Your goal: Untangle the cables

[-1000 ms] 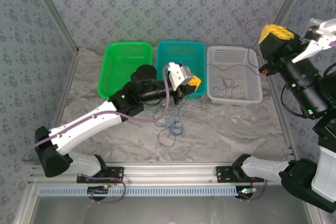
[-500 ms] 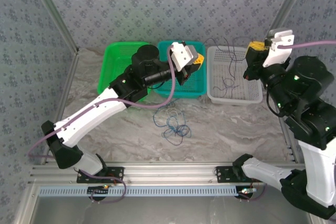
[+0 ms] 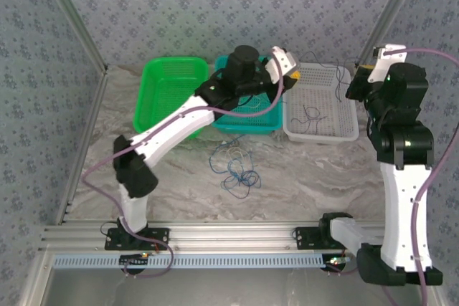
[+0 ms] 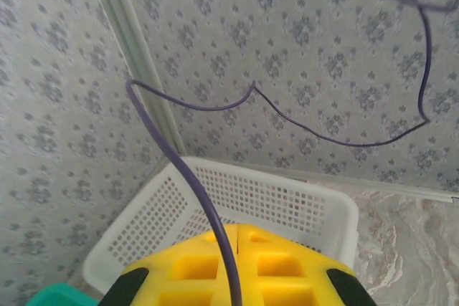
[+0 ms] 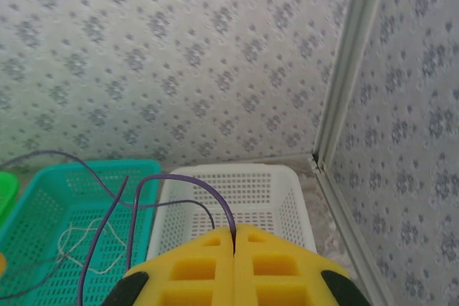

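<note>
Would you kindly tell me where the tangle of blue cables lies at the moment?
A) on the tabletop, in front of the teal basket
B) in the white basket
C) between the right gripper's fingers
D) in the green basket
A: the blue cables lie in loose loops on the marble tabletop, just in front of the teal basket and outside it.

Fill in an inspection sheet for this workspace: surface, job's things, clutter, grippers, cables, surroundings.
Surface: marble-patterned table.
Job's things: blue cable tangle on the table; thin white cable in teal mesh basket; dark cable in white mesh basket.
Clutter: green mesh basket, nothing seen inside.
Grippers: left gripper and right gripper, yellow fingers shut on thin purple cable.
Cables: thick purple-grey arm cables.
Surroundings: patterned walls.
</note>
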Robot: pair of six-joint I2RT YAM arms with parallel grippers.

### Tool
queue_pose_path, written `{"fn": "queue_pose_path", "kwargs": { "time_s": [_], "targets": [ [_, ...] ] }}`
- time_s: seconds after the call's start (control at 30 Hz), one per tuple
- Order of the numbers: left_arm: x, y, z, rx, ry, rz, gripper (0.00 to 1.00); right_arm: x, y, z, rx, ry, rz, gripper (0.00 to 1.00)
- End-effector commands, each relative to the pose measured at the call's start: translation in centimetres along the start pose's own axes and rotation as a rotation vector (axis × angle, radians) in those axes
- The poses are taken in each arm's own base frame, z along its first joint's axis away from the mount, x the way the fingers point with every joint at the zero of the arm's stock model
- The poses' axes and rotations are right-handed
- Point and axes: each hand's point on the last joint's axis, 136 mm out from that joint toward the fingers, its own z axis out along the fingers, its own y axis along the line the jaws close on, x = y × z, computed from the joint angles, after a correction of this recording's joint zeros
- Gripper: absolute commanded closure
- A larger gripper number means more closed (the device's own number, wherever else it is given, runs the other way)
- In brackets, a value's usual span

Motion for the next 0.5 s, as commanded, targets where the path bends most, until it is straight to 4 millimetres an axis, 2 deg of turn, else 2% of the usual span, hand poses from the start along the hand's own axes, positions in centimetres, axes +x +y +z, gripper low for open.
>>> {"fn": "queue_pose_path", "kwargs": {
  "time_s": [0.0,0.07,0.2,0.33,0.47],
  "targets": [
    [-0.9,0.4,2.0,0.055,-0.039,-0.050,1.00,-0.8,-0.1,2.1,-0.056,-0.035,0.087,1.00],
    [-0.1,1.0,3.9,0.074,-0.038,-0.082,1.00,-0.5,-1.0,3.7,-0.053,-0.032,0.112,1.00],
    [1.0,1.6,7.1,0.108,-0.039,-0.125,1.00,1.6,-3.2,6.3,-0.013,0.014,0.171,1.00],
    [2.6,2.5,9.4,0.107,-0.069,-0.182,1.00,4.4,-5.1,8.4,0.024,0.070,0.211,1.00],
    [6.3,3.3,11.2,0.119,-0.039,-0.273,1.00,8.6,-5.2,11.7,0.005,0.198,0.247,1.00]
  ]
}}
